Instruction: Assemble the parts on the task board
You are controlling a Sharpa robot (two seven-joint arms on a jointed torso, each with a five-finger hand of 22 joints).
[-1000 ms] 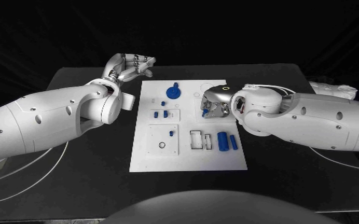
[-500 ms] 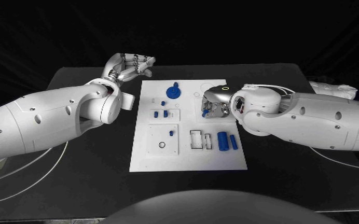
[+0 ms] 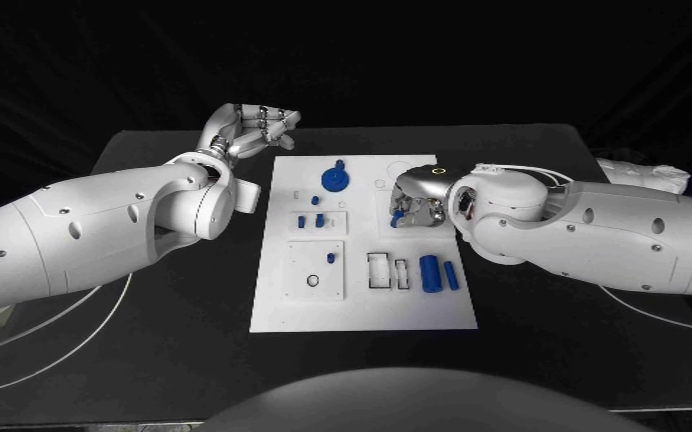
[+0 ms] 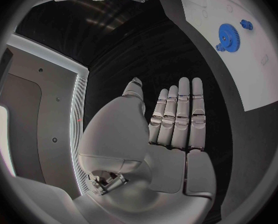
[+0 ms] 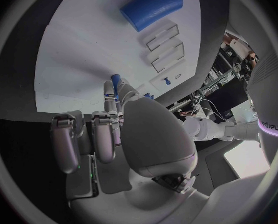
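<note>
One white task board (image 3: pixel 281 314) lies lengthwise in the middle of the black table (image 3: pixel 562 322), running from well short of the near edge toward the far side. On it, counted in the head view: one blue gear (image 3: pixel 335 178) with a small knob at the far end, two short blue pegs (image 3: pixel 309 220) side by side in a raised oblong plate just nearer, one smaller blue peg (image 3: pixel 330 258) in a second, square plate that also carries a small black ring (image 3: pixel 312 280), and two blue cylinders (image 3: pixel 438 273) lying side by side at the near right, the left one thicker than the right. Beside those cylinders sit two narrow rectangular outlines (image 3: pixel 388 270). A further tiny blue piece (image 3: pixel 316 199) lies between the gear and the pair of pegs. Two hands are present. The left hand (image 3: pixel 254 130) hovers over the table just beyond the far left corner of the board, its fingers (image 4: pixel 179 115) straight and lying side by side, holding nothing. The right hand (image 3: pixel 413 202) is over the right edge of the board, level with the pair of pegs; its fingers (image 5: pixel 104 132) are curled downward, and a blue peg (image 5: pixel 116 82) shows at their tips, though whether they pinch it cannot be told
</note>
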